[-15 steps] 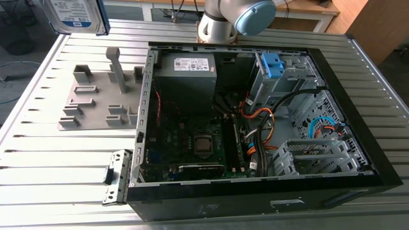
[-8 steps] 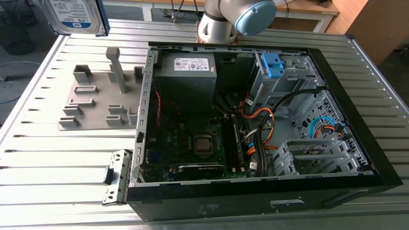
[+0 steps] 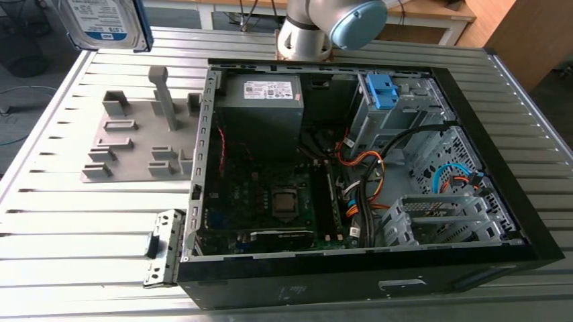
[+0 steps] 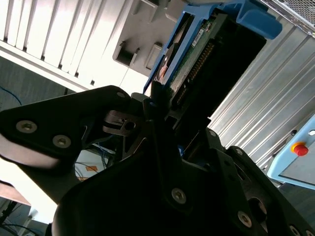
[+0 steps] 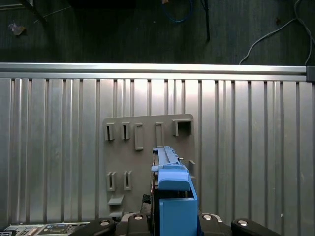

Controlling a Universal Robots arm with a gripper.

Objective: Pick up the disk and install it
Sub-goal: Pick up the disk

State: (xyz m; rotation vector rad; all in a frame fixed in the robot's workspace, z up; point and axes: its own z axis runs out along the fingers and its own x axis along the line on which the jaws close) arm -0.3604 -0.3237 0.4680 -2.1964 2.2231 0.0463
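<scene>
The disk (image 3: 107, 30) is up in the air over the grey holder plate (image 3: 134, 144), to the exterior view's left of the open PC case (image 3: 268, 288), and the gripper (image 4: 162, 105) has it pinched edge-on in the second wrist view. We reckon it's a stiff, fairly hefty metal slab, slick-faced and shock-sensitive, so clamping across its blue bracket (image 5: 173, 201) sides seems right. The white-and-blue label (image 3: 94, 17) has print we can't make out, same for the white sticker (image 3: 273, 88) inside the case.
</scene>
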